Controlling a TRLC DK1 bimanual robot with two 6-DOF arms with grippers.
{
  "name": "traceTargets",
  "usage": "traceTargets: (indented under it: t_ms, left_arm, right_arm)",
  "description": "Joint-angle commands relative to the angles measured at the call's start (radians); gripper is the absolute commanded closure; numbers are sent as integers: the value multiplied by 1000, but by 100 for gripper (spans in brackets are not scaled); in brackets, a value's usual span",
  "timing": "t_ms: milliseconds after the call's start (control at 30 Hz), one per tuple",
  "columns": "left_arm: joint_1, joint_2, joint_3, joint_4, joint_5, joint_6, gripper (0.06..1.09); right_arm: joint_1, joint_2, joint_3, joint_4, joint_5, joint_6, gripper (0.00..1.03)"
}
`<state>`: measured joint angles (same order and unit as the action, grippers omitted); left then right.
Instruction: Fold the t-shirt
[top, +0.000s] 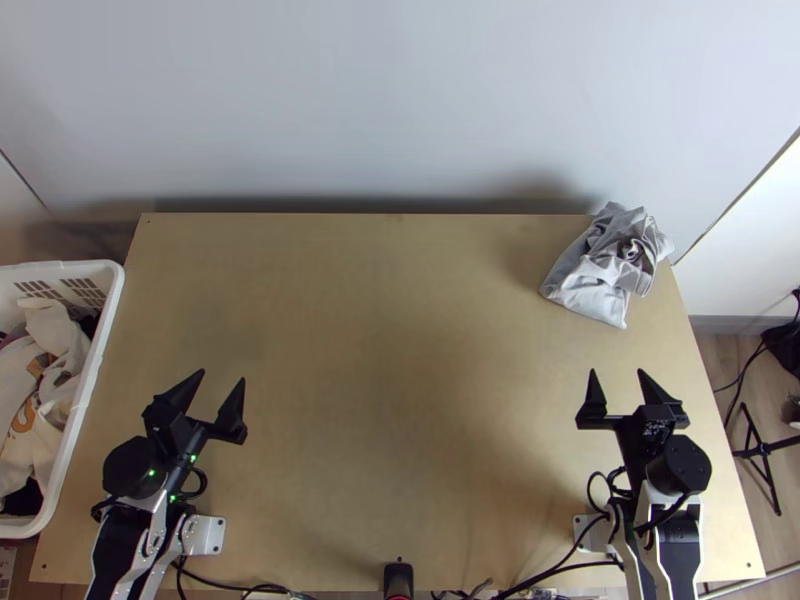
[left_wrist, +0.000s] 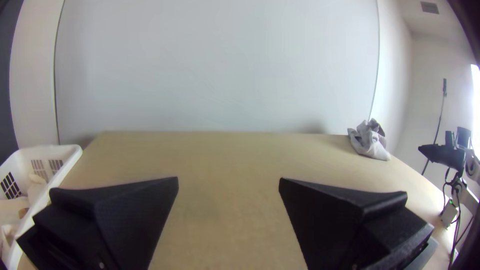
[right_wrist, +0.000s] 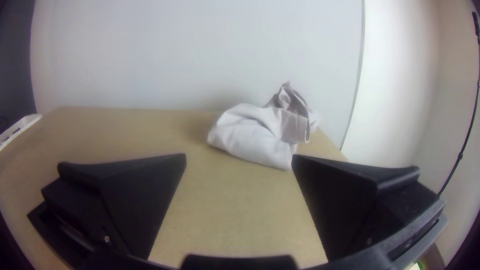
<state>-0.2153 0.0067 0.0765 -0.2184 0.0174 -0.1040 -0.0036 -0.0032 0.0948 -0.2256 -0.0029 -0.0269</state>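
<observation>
- T-shirt (top: 592, 283): bunched at the far right corner of the table (top: 400, 330), presumably placed aside to leave working room for spreading.
- Orientation: smoother part towards the near side, crumpled part towards the far corner; long axis apparently slightly diagonal, though the collar and sleeves cannot be told.
- Left gripper (top: 222, 376) and right gripper (top: 617, 372): jaws parted, gripping nothing, probably poised for a first grasp.
</observation>
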Motion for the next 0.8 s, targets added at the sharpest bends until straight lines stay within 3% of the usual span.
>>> traceTargets:
  t_ms: [0,367,433,567,633,767]
  left_arm:
    - [-45,16,-1,1,1,10,11]
    - [-13,-8,12,56,0,41,11]
    - [36,10,12,62,-91,-16,11]
    - [142,13,9,45,-86,-42,11]
    - [212,15,32,45,-19,-45,11]
    - [241,225,201,19,-14,-48,11]
  right_arm:
    - [16,0,0,2,0,44,5]
    - [85,3,72,65,0,85,5]
    - [103,16,106,66,12,85,5]
    - [103,143,226,65,24,81,5]
    - [103,221,307,63,27,76,5]
    - [106,402,484,31,29,78,5]
